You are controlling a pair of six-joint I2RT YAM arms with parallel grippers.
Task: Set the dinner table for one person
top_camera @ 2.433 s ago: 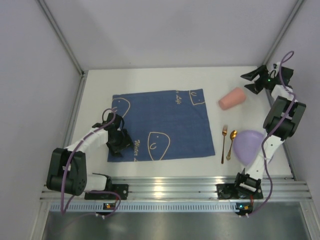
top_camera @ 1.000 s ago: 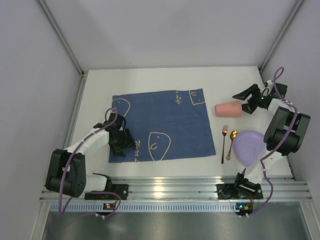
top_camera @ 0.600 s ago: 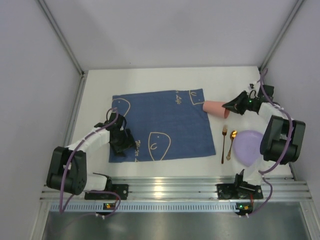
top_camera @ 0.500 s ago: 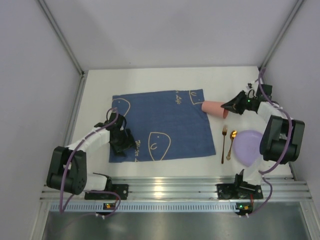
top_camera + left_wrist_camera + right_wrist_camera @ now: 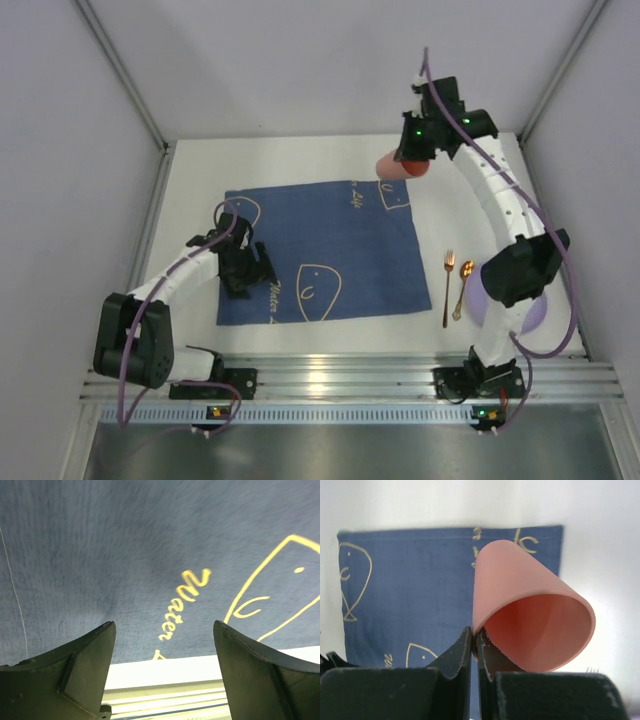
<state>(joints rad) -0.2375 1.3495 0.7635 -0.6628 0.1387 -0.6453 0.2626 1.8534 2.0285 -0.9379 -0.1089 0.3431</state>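
My right gripper point(image 5: 475, 636) is shut on the rim of a pink cup point(image 5: 530, 615), one finger inside the mouth and one outside. From above, the cup point(image 5: 398, 166) hangs in the air on its side over the far right corner of the dark blue placemat point(image 5: 320, 250), well above the white dinner table point(image 5: 290, 160). My left gripper point(image 5: 243, 268) hovers low over the placemat's left part, near its front edge. Its fingers point(image 5: 85, 670) stand wide apart, open, with only cloth point(image 5: 125, 555) and a strip of white table point(image 5: 200, 667) between them.
A gold fork point(image 5: 449, 285) and gold spoon point(image 5: 464, 288) lie side by side right of the placemat. A lilac plate point(image 5: 497, 292) sits beyond them, partly behind the right arm. The ribbed aluminium rail point(image 5: 350, 375) runs along the near edge.
The right gripper closed on the cup's rim and carried it up and left, from the table to above the placemat's far right corner. The left jaws opened wider.
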